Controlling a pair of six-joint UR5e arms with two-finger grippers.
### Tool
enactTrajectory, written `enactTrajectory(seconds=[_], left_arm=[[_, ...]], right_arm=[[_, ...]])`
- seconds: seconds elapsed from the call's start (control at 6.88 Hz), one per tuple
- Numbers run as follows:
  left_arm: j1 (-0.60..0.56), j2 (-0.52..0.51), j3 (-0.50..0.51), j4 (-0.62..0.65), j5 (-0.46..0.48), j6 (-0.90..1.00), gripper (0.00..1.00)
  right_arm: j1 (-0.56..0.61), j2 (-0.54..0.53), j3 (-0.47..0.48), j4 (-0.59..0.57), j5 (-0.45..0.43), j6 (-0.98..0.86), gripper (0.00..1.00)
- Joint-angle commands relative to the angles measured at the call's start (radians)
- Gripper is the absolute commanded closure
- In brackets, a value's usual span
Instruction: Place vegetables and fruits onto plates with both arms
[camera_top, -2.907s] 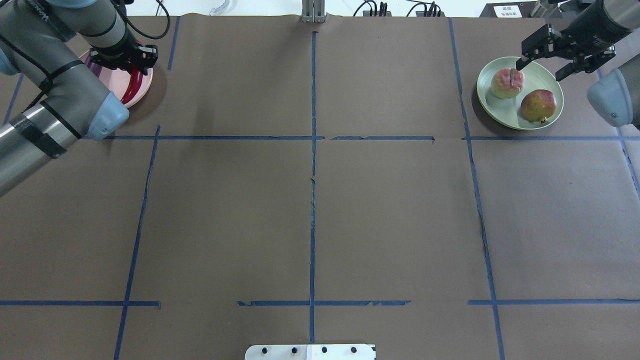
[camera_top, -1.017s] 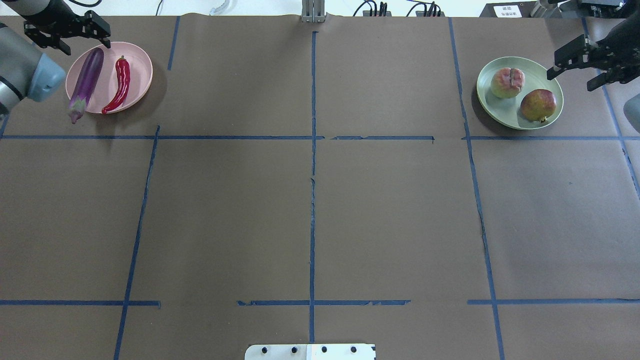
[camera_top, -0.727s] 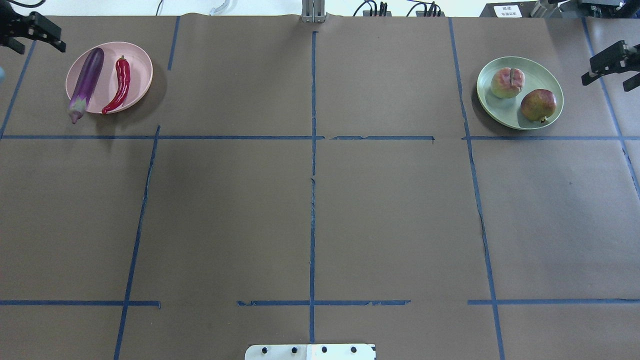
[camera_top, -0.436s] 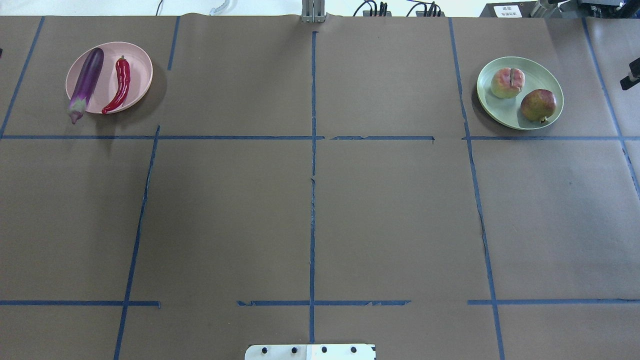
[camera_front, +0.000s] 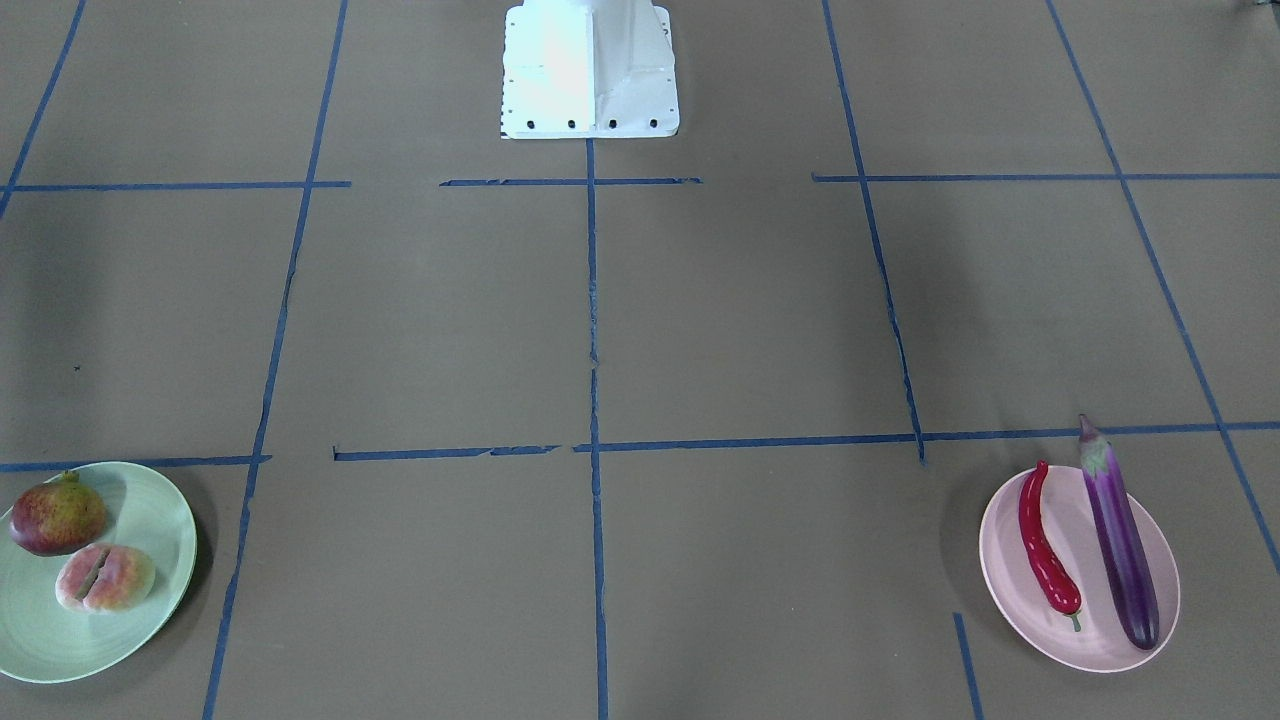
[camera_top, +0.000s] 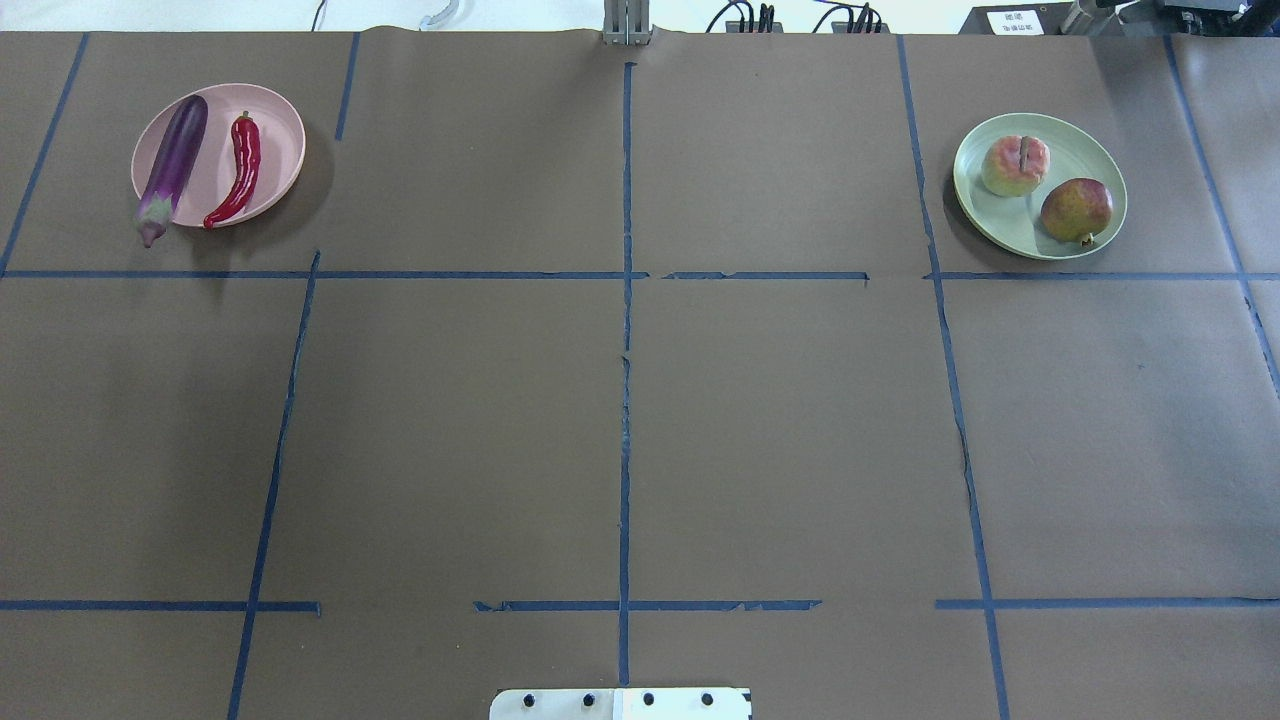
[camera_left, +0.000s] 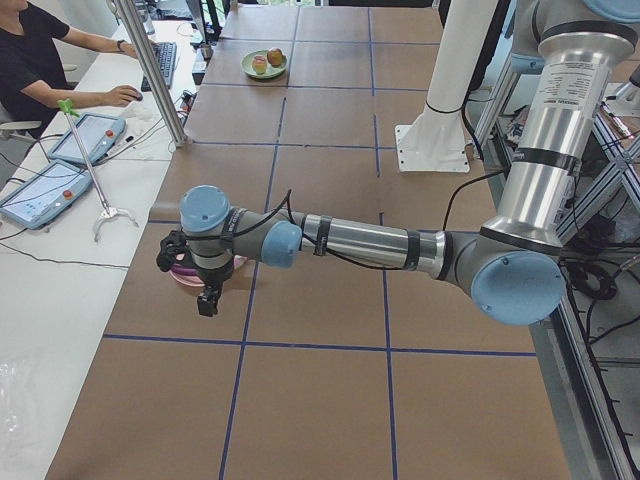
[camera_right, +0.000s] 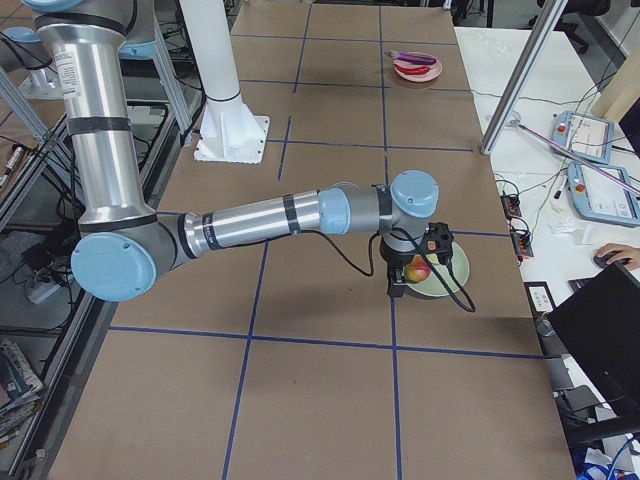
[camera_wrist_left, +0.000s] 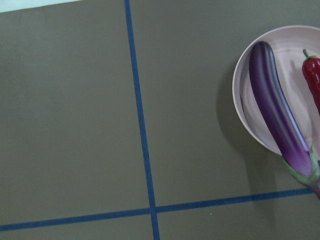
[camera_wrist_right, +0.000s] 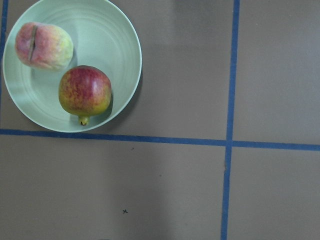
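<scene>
Both your arms have pulled back out of the top view, and both the left gripper (camera_left: 196, 280) and right gripper (camera_right: 415, 268) are open and empty, and the eggplant (camera_top: 172, 160) and chili pepper (camera_top: 238, 172) lie on the pink plate (camera_top: 281, 150), the peach (camera_top: 1015, 165) and pomegranate (camera_top: 1076, 210) on the green plate (camera_top: 1080, 148), so the job looks done.

Bright, even overhead light (soft shadows), all views sharp.

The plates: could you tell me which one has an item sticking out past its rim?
The pale pink plate: its eggplant's capped end overhangs the rim. On the pale green plate, the peach and pomegranate sit fully inside.
</scene>
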Motion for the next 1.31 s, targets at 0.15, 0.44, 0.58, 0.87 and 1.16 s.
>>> enactTrajectory(seconds=[0.15,0.44,0.58,0.87,1.16], left_arm=[[-0.014,0.230,-0.275,0.190,-0.003,0.056,0.00],[-0.014,0.250,-0.256,0.183,-0.003,0.065,0.00],[-0.013,0.275,-0.269,0.189,-0.004,0.062,0.00],[-0.013,0.281,-0.274,0.191,-0.021,0.050,0.00],[-0.010,0.286,-0.280,0.177,-0.020,0.059,0.00]], right_arm=[[0.022,-0.095,0.070,-0.018,0.005,-0.057,0.00],[0.019,-0.106,0.067,-0.037,0.005,-0.070,0.00],[0.016,-0.118,0.072,-0.037,0.005,-0.071,0.00],[0.005,-0.140,0.073,-0.043,-0.007,-0.072,0.00],[0.005,-0.155,0.079,-0.038,-0.007,-0.072,0.00]])
